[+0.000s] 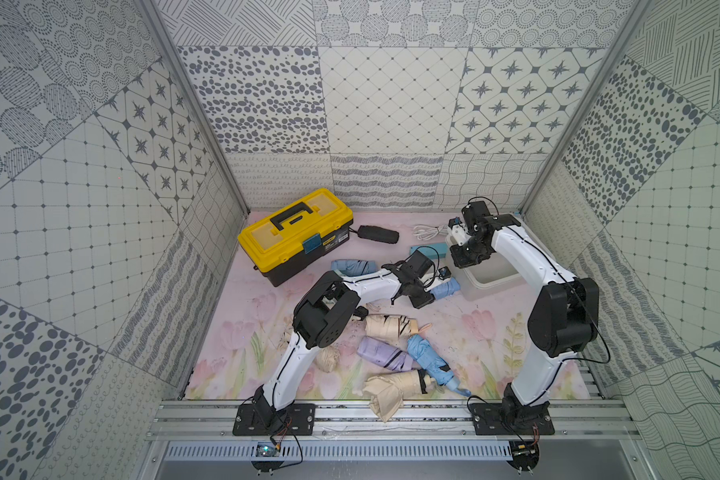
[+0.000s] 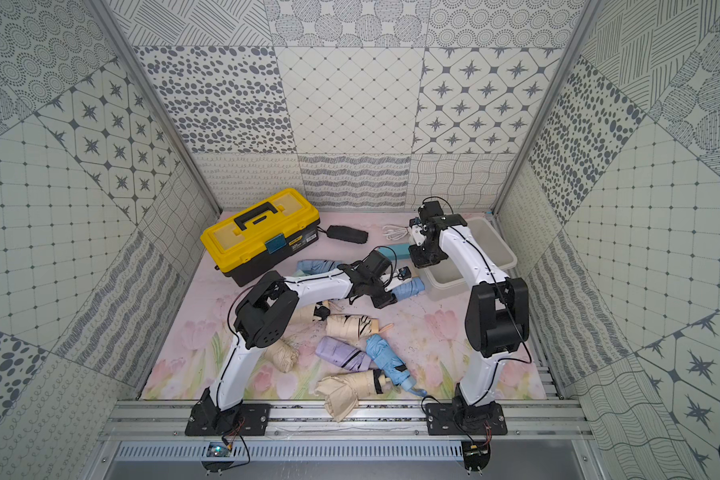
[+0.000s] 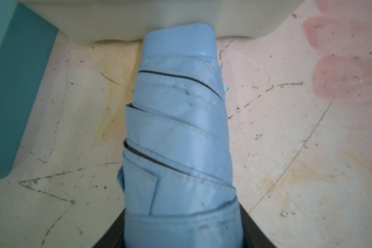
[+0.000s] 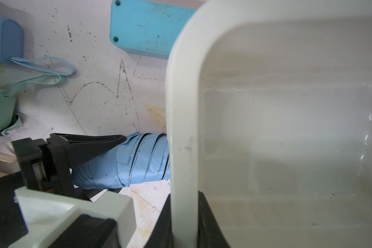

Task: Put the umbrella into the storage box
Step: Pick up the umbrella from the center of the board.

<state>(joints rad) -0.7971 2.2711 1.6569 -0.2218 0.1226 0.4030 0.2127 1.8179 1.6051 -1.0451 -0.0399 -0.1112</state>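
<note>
Right wrist: right gripper (image 4: pixel 185 193) is pinched on the box (image 4: pixel 182 107) rim, one finger inside and one outside. Box floor shows bare white. Left gripper (image 3: pixel 182 208) is clamped round the blue umbrella (image 3: pixel 176 128), fingers pressing both sides. Umbrella sits outside the box, down on the mat (image 1: pixel 466 332), cap end right at the box's outer wall. In a top view, the toolbox (image 1: pixel 296 232) is at the back, lid shut, contents hidden. Other umbrellas (image 1: pixel 385 353) lie loose on the mat near the front.
</note>
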